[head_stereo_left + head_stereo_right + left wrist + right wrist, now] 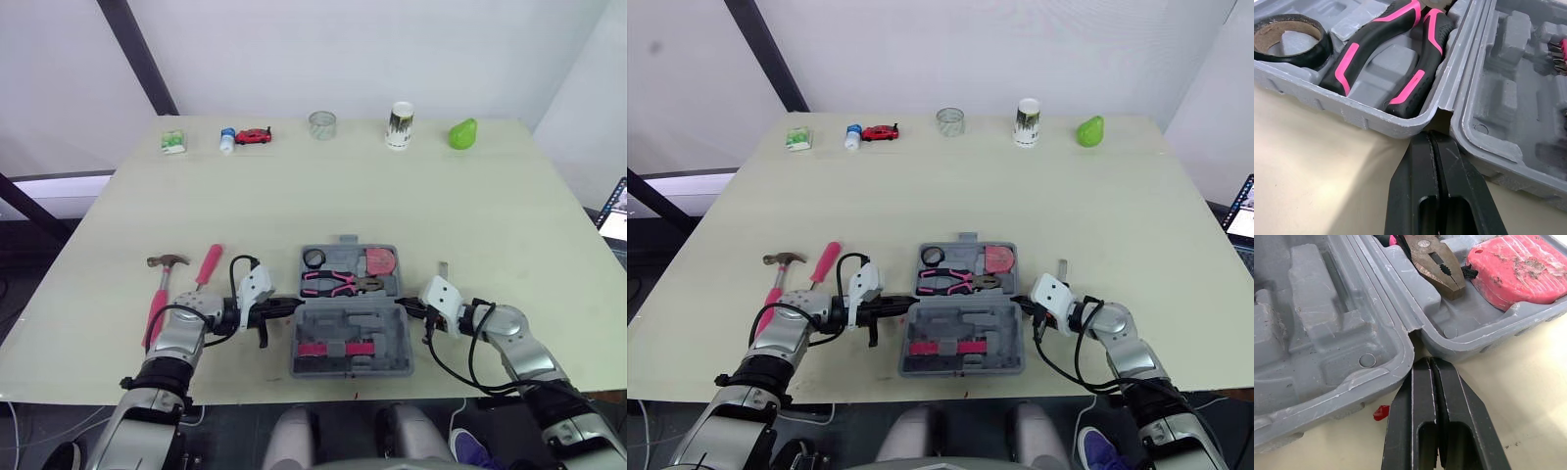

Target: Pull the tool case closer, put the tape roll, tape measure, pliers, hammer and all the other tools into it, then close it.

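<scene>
The grey tool case (294,362) lies open near the table's front edge. Its far half holds the black tape roll (313,258), the pink-handled pliers (333,283) and the pink tape measure (380,262). A hammer (157,294) and a pink-handled screwdriver (210,264) lie on the table left of the case. My left gripper (286,307) is shut, its tips (1431,134) at the case's left hinge notch. On the other side, my right gripper (408,306) is shut too, its tips (1425,361) at the right hinge notch. Neither holds anything.
A small grey piece (443,267) lies right of the case. Along the far edge stand a green packet (172,142), a small bottle (227,140), a red toy car (254,136), a glass (322,124), a white can (400,125) and a green fruit (462,133).
</scene>
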